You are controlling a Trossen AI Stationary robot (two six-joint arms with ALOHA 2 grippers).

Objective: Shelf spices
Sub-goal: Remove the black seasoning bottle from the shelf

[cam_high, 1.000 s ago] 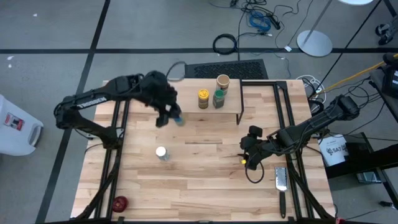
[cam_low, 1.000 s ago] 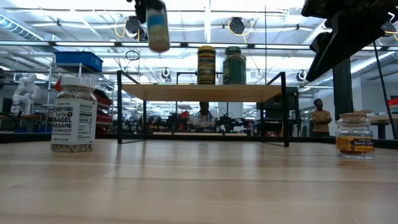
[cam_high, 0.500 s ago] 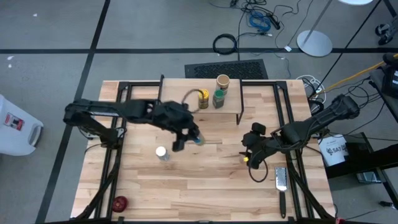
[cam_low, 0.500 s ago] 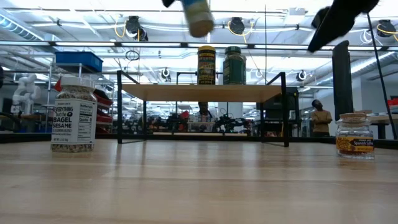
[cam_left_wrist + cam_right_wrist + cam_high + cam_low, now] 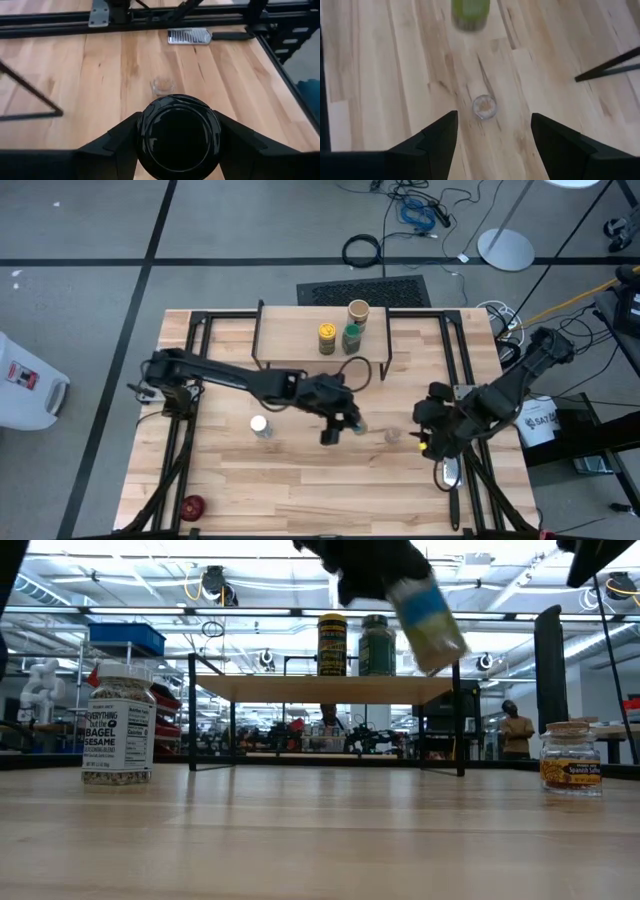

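My left gripper (image 5: 343, 426) reaches over the table's middle, shut on a clear dark-lidded spice jar (image 5: 428, 625) with a blue label. My right gripper (image 5: 428, 438) hangs open near the right edge, nothing between its fingers (image 5: 435, 137). A small tan-lidded jar (image 5: 392, 436) stands on the table between the two grippers. A white-capped jar (image 5: 260, 425) stands on the table left of centre. The yellow jar (image 5: 326, 336) and the green-lidded jar (image 5: 352, 338) stand on the shelf (image 5: 320, 688). A beige jar (image 5: 358, 310) stands at the shelf's far edge. My left gripper pinches the jar between its two fingers (image 5: 117, 142) at the lid end; the black lid (image 5: 179, 132) faces back toward the wrist. The fingers come slanting down from the table's left. The jar is lifted clear and tilted, its base (image 5: 445, 655) pointing down toward the right.
A metal grater (image 5: 452, 470) lies near the right edge, just below my right gripper. A red round object (image 5: 192, 505) sits at the near left corner. Black frame rails (image 5: 185, 430) run along both sides of the table.
My left gripper has carried the dark-lidded jar from beside the shelf's left end toward the table's right and near edges, sinking as it went; the jar has tipped from upright to slanted. My right gripper has risen and drawn toward the right edge, away from the tan-lidded jar.
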